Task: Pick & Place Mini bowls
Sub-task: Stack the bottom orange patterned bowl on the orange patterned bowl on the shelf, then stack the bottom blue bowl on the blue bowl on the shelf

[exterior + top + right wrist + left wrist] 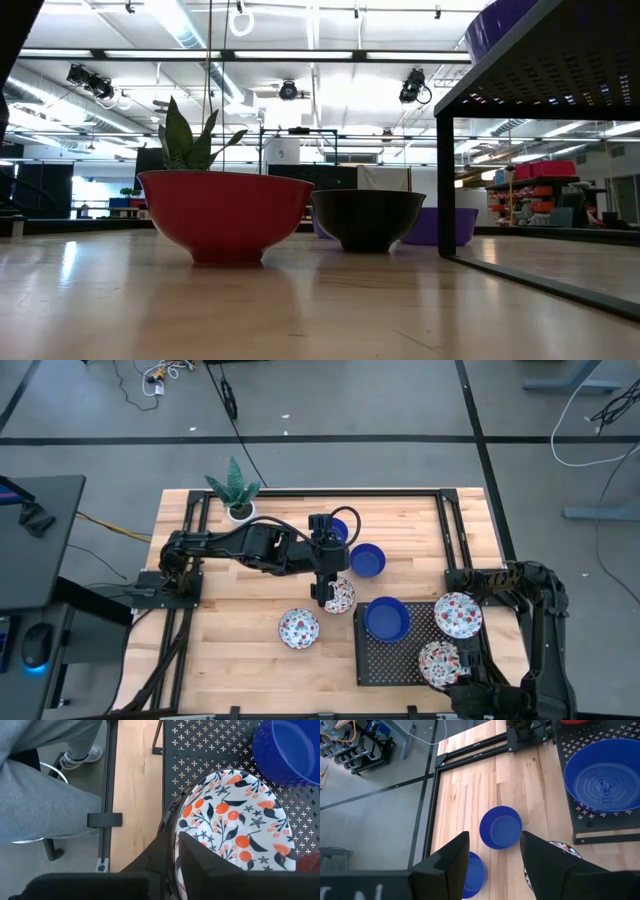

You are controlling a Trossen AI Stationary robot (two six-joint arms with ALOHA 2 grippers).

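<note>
My left gripper (325, 588) is open and hovers over the table's middle, beside a floral bowl (340, 597). In the left wrist view, one blue bowl (501, 827) shows between its fingers and another (475, 876) sits partly behind one finger. A second floral bowl (299, 628) rests on the wood. The black perforated tray (400, 660) carries a larger blue bowl (386, 619) and two floral bowls (458, 615), (438, 663). My right gripper (458, 678) is shut on the nearer floral bowl. My right gripper (174, 839) holds the floral bowl by its rim (176, 822), on the side toward the table's near right corner. One finger (210, 865) is inside the bowl and the other (159, 852) outside the wall. The bowl sits open side up over the tray; whether it is lifted, I cannot tell.
A potted plant (238, 493) stands near the far edge. The tray is a raised stand (540, 110) in the low view, with bowls (225, 215) on the wood beside it. A person's grey trouser leg and shoe (45, 785) are off the near right edge.
</note>
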